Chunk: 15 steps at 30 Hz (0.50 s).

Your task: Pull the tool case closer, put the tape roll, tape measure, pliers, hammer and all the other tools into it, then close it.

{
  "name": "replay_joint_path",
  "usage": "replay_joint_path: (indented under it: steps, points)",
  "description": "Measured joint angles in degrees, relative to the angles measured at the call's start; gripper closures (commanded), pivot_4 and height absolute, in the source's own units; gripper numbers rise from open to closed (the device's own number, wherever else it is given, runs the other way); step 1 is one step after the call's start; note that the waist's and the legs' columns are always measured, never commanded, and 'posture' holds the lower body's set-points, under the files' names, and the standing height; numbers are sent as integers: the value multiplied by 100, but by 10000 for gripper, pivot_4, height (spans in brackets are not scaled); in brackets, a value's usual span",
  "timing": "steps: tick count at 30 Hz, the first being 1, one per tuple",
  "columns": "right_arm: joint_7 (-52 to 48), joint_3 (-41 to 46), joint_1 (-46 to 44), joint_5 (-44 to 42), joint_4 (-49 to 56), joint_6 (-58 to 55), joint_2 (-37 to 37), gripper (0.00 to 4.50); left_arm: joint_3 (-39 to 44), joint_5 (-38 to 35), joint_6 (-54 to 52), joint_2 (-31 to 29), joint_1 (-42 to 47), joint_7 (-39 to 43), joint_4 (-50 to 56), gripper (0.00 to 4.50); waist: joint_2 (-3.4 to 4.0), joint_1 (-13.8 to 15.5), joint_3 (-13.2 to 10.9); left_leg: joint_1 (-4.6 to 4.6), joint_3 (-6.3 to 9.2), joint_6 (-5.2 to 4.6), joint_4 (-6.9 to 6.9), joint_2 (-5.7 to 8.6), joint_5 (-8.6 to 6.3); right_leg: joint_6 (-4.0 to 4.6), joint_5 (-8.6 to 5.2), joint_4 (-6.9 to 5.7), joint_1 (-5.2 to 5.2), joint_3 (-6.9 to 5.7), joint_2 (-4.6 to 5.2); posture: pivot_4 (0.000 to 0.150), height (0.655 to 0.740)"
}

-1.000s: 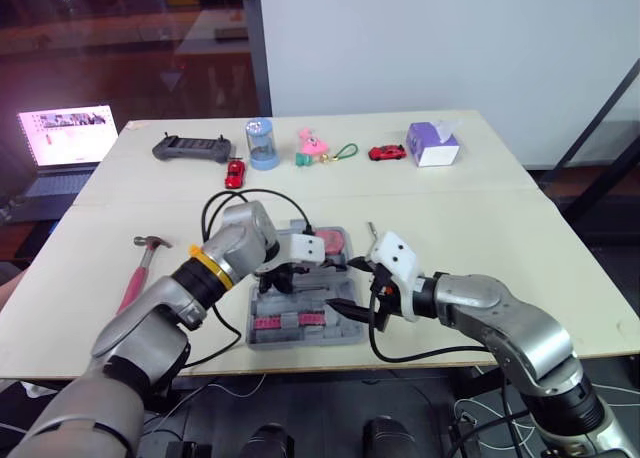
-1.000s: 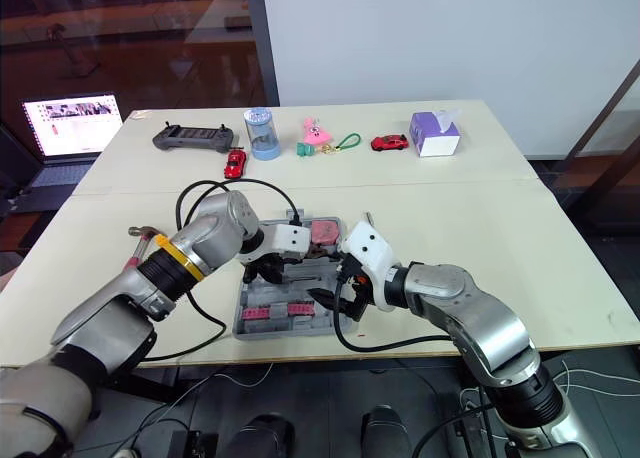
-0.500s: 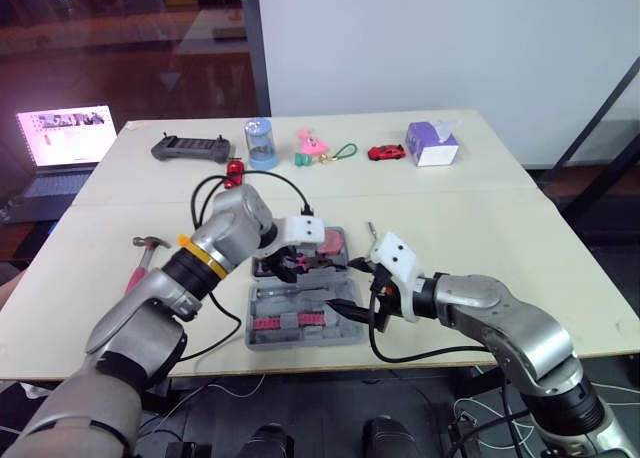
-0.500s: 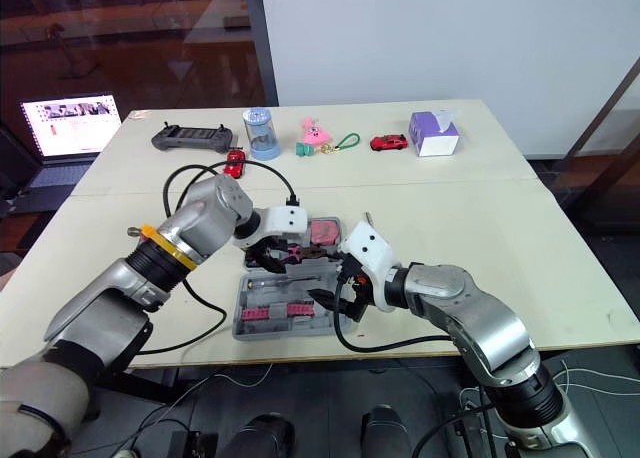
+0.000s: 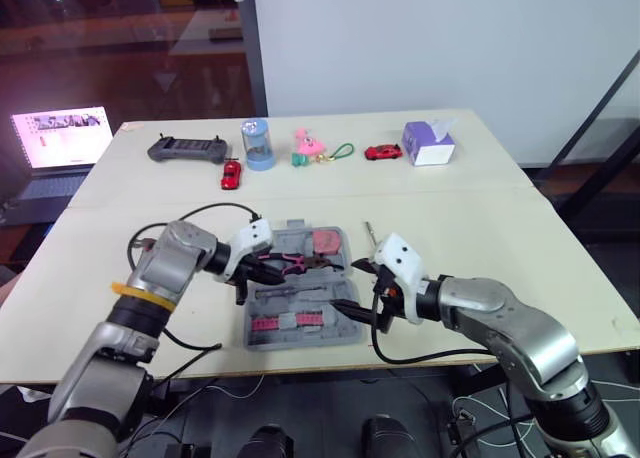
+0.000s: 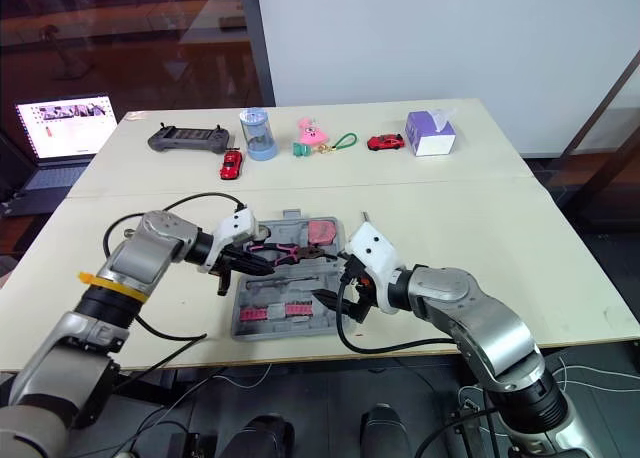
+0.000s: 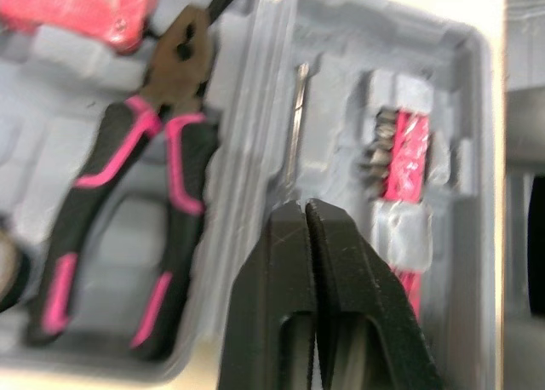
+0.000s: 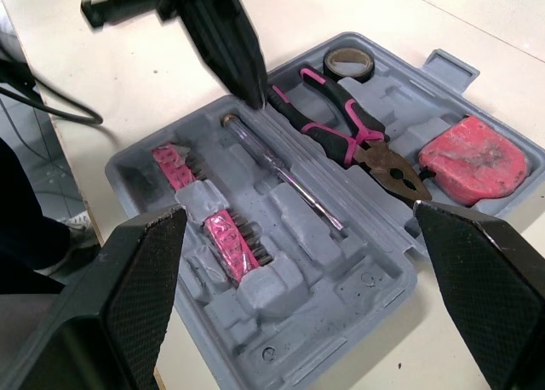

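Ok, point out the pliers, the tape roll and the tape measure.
pliers (image 8: 387,164), right wrist view, metal head.
tape roll (image 8: 369,65), right wrist view, its outer band.
tape measure (image 8: 473,156), right wrist view, red housing.

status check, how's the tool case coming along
Left gripper shut, empty, over the open tool case; right gripper open at its edge. Pliers, tape roll, tape measure in. Left gripper would likely block closing.

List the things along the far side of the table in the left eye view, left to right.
Black game controller → small red toy car → blue canister → pink toy → green loop → second red toy car → purple tissue box.
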State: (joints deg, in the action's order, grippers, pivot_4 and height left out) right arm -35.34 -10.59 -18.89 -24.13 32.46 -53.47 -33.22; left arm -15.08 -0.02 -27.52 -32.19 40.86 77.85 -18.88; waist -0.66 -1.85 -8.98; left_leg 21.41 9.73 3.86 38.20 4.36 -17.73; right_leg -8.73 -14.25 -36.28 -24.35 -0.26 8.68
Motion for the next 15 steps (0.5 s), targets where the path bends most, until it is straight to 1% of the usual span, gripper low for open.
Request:
replay_joint_path:
  steps: [4,8,15]
  points:
    - [-28,19,-2,-3,-2,0,-55,0,27,-52,534,139,-268,-335,-37,44477,0,-11,0,-1,-1,0,0,0,0,0,0,0,0,1,-1,1500,7400]
    - [-50,39,-34,-60,-2,-39,-136,0,30,-22,950,332,-300,-772,-397,44477,0,-12,0,-1,-3,0,0,0,0,0,0,0,0,1,0,1500,7400]
    - [-53,131,-44,-109,-1,-127,-205,0,-119,189,1415,331,-480,-1003,-782,44477,1,-35,0,-2,-2,0,-1,0,0,0,0,-1,0,1,-1,1500,7400]
